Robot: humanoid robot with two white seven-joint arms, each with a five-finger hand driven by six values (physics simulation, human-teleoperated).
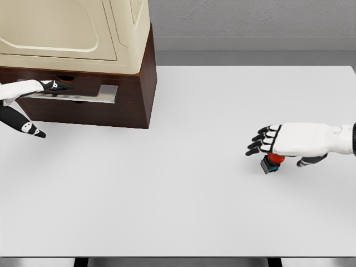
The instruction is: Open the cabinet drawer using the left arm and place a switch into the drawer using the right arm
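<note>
A cabinet with a cream top and a dark brown base [136,83] stands at the table's far left. Its drawer [78,95] is shut, with a pale grey handle across its front. My left hand [40,88] comes in from the left edge. Its fingertips [55,85] lie on the drawer's front edge and its thumb is spread wide below. The switch [271,163], a small black block with a red top, sits on the table at the right. My right hand [282,141] hovers palm down just over it, fingers stretched leftward and not closed on it.
The white table [178,200] spreads wide between the cabinet and the switch. Its front edge runs along the bottom of the view. A grey wall stands behind the table.
</note>
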